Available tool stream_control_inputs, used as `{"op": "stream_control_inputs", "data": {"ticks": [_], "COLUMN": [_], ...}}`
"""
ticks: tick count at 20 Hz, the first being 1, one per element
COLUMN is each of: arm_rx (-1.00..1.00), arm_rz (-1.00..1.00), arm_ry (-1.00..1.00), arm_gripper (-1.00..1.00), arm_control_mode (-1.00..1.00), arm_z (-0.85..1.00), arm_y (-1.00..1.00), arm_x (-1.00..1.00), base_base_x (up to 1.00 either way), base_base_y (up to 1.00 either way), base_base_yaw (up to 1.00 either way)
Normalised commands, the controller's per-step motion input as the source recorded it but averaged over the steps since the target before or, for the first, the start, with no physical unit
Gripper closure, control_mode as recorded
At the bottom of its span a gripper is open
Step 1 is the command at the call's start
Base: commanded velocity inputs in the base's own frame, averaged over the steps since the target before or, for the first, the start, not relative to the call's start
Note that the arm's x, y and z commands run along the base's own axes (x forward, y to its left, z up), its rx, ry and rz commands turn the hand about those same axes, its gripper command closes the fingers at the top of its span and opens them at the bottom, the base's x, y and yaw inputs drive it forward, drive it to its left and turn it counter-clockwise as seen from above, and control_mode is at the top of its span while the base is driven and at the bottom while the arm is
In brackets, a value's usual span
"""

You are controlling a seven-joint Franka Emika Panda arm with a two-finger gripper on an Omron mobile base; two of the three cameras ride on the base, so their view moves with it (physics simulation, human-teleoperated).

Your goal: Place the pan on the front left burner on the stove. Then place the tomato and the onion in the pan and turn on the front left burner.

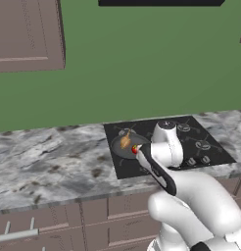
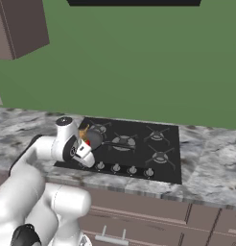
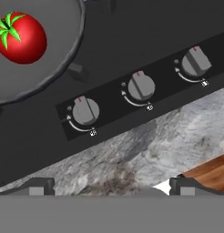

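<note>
Dark-grey pan (image 3: 36, 50) sits on the front left burner of the stove (image 3: 132, 41), tomato (image 3: 22, 37) inside and onion (image 1: 125, 141) beside it in the left base view — both loaded, so I judge only the burner knob remains. Just ahead of the gripper (image 3: 111, 186), its fingers spread wide and empty, runs the row of silver knobs (image 3: 140, 86) — the hand hovers over the counter edge (image 3: 145, 150), likely lining up.

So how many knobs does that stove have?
4 show along the stove's front edge: knobs at. The arm may hide more at the left end.
</note>
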Motion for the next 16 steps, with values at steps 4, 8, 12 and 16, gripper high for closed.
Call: {"op": "stream_control_inputs", "data": {"ticks": [4,8,12,16], "arm_rx": [0.00,0.00,0.00,0.00], "arm_rz": [0.00,0.00,0.00,0.00], "arm_ry": [0.01,0.00,0.00,0.00], "arm_gripper": [-1.00,-1.00,-1.00,-1.00], "arm_control_mode": [-1.00,-1.00,-1.00,-1.00], "arm_z": [-0.30,-0.32,-0.30,-0.22], "arm_y": [0.00,0.00,0.00,0.00], "arm_x": [0.21,0.12,0.07,0.01], "base_base_x": [0.00,0.00,0.00,0.00], "base_base_y": [0.00,0.00,0.00,0.00], "base_base_yaw": [0.00,0.00,0.00,0.00]}}
